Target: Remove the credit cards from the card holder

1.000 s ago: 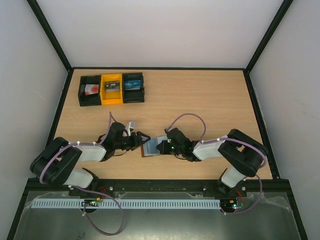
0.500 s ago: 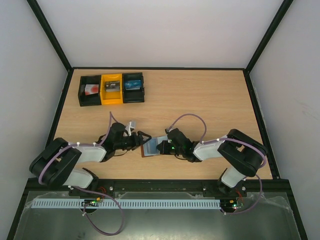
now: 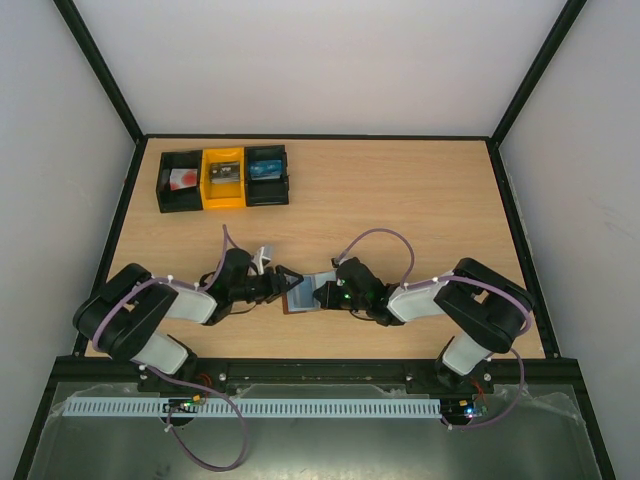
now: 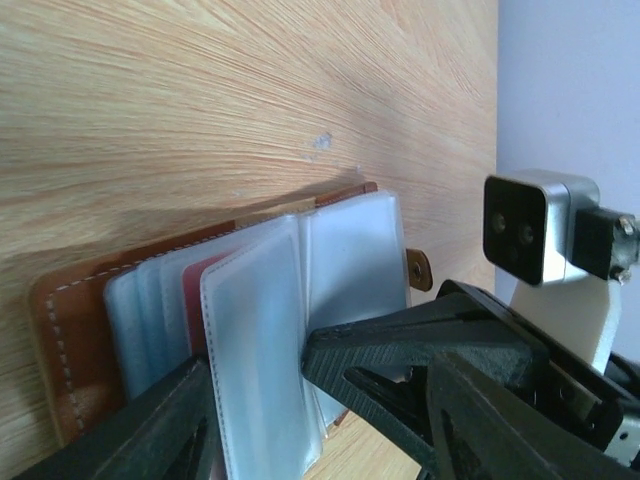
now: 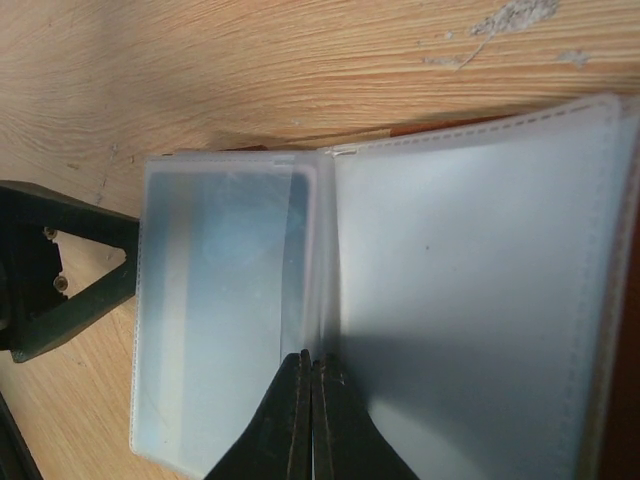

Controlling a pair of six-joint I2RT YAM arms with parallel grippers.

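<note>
The brown card holder (image 3: 303, 293) lies open on the table between my two grippers. Its clear grey-blue sleeves fan up in the left wrist view (image 4: 255, 330), with the leather cover (image 4: 60, 340) and the small tab (image 4: 418, 268) behind them. My left gripper (image 3: 284, 283) is open, and one raised sleeve stands between its fingers (image 4: 400, 360). My right gripper (image 5: 311, 372) is shut, its tip pressed on the fold between two sleeves (image 5: 470, 280). A bluish card shape (image 5: 235, 250) shows through the left sleeve. A red edge (image 4: 193, 290) sits in a pocket. No black card is visible.
Three small bins stand at the back left: a black bin (image 3: 178, 182), a yellow bin (image 3: 222, 178) and another black bin (image 3: 266, 175) with something blue in it. Black frame rails edge the table. The right wrist camera (image 4: 535, 225) sits close beyond the wallet.
My left gripper has stayed at the wallet's edge and its jaws have narrowed around a sleeve. The right gripper has stayed on the fold.
</note>
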